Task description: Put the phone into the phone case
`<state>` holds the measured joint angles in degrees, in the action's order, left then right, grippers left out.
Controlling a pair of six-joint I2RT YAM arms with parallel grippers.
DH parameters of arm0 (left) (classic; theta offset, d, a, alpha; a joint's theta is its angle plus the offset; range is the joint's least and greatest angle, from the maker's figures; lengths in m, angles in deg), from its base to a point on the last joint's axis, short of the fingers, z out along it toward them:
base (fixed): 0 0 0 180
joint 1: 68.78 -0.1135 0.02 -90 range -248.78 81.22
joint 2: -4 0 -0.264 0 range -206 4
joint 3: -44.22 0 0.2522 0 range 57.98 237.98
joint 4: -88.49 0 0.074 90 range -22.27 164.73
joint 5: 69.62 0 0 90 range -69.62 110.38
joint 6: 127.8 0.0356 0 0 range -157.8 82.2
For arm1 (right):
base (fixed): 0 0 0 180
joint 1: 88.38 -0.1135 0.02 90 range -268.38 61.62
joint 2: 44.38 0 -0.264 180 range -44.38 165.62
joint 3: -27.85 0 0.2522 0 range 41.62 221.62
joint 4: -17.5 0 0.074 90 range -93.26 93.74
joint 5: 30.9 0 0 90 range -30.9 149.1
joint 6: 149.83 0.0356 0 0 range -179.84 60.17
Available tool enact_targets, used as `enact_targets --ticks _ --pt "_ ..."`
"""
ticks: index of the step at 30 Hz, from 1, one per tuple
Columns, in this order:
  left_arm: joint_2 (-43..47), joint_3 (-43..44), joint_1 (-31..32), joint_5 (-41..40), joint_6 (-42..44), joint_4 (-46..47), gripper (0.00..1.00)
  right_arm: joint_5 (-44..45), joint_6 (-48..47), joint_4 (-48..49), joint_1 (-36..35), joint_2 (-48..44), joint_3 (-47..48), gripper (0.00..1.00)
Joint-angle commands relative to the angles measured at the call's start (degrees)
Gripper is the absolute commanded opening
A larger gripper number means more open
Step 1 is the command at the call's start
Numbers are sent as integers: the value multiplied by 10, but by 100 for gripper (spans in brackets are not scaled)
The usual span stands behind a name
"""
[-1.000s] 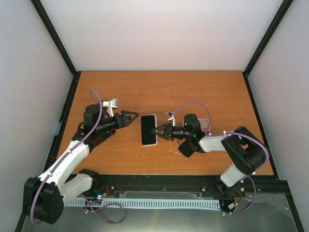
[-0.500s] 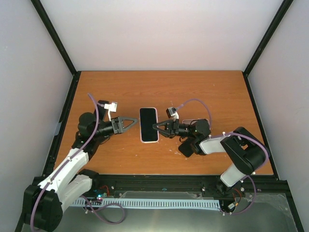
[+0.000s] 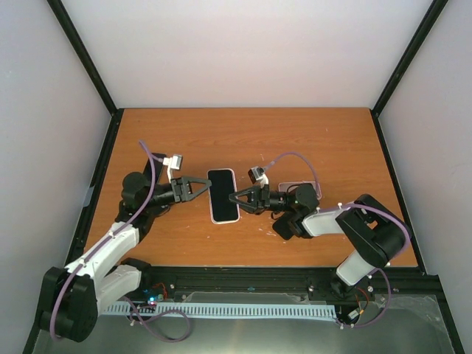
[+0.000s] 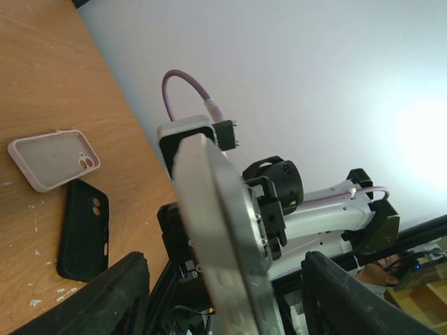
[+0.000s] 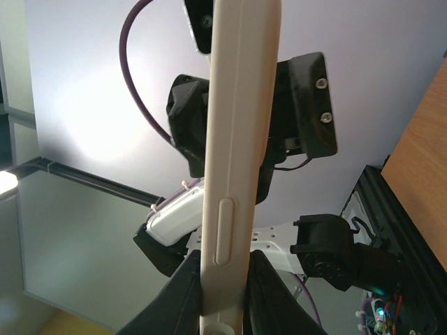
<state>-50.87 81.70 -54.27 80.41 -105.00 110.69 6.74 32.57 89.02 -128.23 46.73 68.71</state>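
The phone (image 3: 223, 195) is up off the table (image 3: 295, 140), hanging roughly level between my two arms, screen side up in the top view. My right gripper (image 3: 237, 198) has it: the fingers (image 5: 183, 301) are pinched on its right long edge, and the right wrist camera looks straight along that pale edge with its side button. My left gripper (image 3: 206, 187) is at the opposite long edge but spread wide. In the left wrist view the fingers (image 4: 105, 293) stand well apart on either side of the phone, which sits between them untouched.

So I judge I am in the carrying or re-gripping step, and the phone is not in a case yet. Two cases lie flat on the table off to my right, beyond my right wrist: a pink case (image 4: 52, 159) and, just beside it, a black case (image 4: 84, 222). I cannot tell which one is meant.

Next I need either to close my left fingers for a two-handed hold or to draw them clear. Then I must bring the phone over the case, line its edges up with the rim, and press it in squarely.
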Motion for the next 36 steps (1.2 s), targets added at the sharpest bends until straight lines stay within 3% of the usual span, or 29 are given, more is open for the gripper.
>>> enact_targets --ticks 1,5,12,22,25,28,32,36 --pt "-13 24 -3 2 9 13 59 2 -11 81 -10 -5 20 13" --pt "-16 13 -3 -2 -6 41 55 0 -9 83 -14 -2 20 13" --pt "-2 -25 -3 6 -81 157 60 2 10 108 -16 -6 27 13" --pt "0 -44 -3 -9 -124 217 28 -3 1 71 -32 -15 44 15" --pt "1 -36 -3 -10 -106 180 20 1 -15 44 -32 -20 42 21" --pt "9 -15 -3 -18 -56 79 12 7 -30 18 -32 -26 42 29" --pt "23 0 -3 -33 -20 7 6 18 -51 -22 -32 -35 42 25" --pt "35 28 -3 -59 26 -92 5 35 -87 -84 -32 -52 40 20"
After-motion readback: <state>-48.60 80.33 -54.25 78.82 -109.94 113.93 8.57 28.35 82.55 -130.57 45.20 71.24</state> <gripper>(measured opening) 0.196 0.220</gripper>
